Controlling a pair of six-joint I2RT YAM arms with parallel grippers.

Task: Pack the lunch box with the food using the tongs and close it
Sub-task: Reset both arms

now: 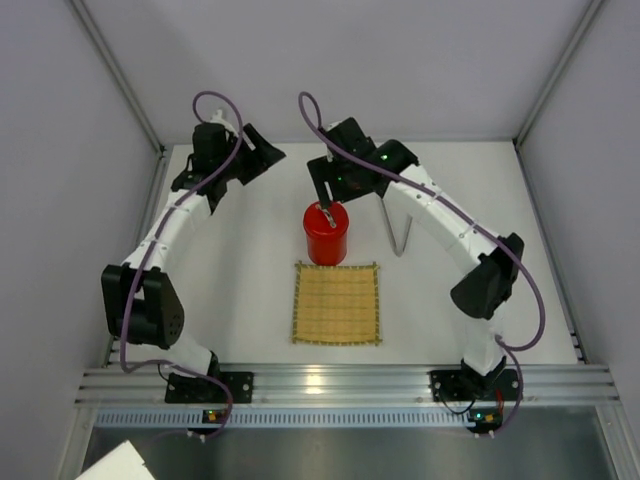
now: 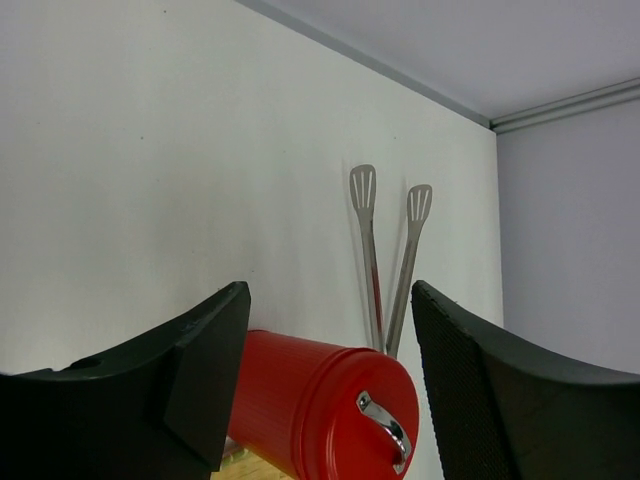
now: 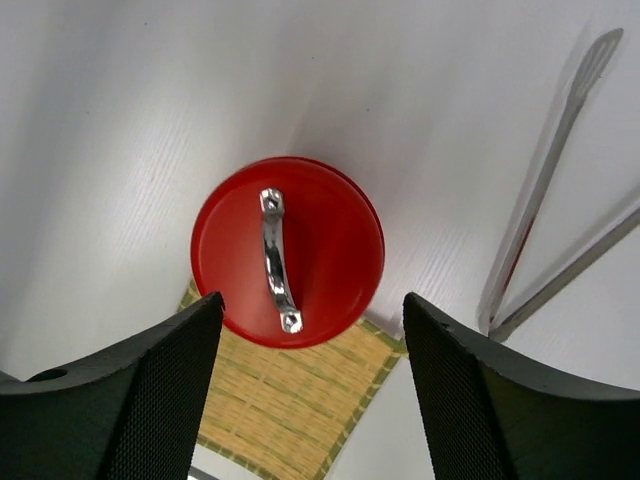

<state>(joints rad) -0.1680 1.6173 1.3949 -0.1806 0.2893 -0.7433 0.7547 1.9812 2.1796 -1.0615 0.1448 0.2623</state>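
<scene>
red lunch box [image 1: 325, 238], silver tongs [image 1: 401, 232]

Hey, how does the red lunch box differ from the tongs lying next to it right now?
The lunch box is red and cylindrical; the tongs are silver, thin and V-shaped. The lunch box stands upright with its lid on; the tongs lie flat. The lunch box is compact, while the tongs are long and slim. Both rest on the white table, and neither is gripped.
</scene>
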